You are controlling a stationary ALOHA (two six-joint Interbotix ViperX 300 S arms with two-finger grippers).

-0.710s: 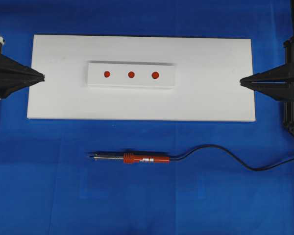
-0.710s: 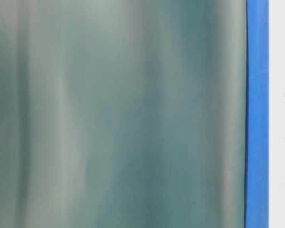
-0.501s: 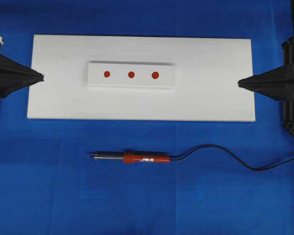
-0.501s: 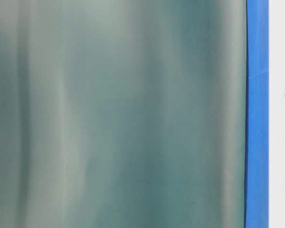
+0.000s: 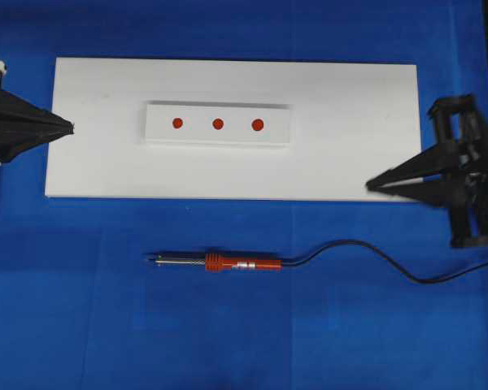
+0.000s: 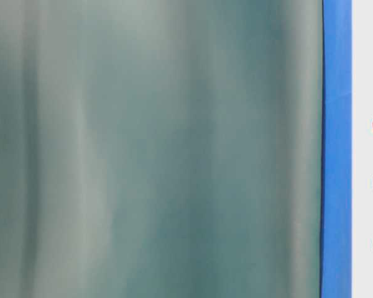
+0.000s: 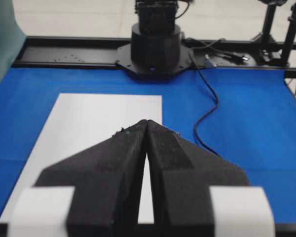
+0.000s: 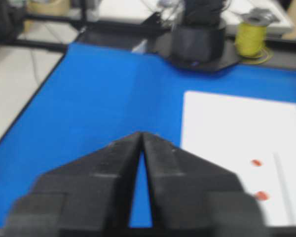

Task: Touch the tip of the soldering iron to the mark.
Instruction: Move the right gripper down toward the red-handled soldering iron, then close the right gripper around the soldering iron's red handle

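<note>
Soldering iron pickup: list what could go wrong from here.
1. The soldering iron lies flat on the blue cloth; the shut right gripper must open first, or it may only nudge the slim tool.
2. The black cord trails toward that arm and may drag or twist the iron when lifted.
3. Three red marks sit close together, so the tip could land on the wrong one.

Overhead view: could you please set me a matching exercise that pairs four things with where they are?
Things:
1. iron
2. three red marks
3. left tool
4. right tool

Places:
A. over the white board's lower right corner
B. on the raised white strip
C. on the blue cloth below the board
D. at the board's left edge

Pairs: 1-C, 2-B, 3-D, 4-A
</note>
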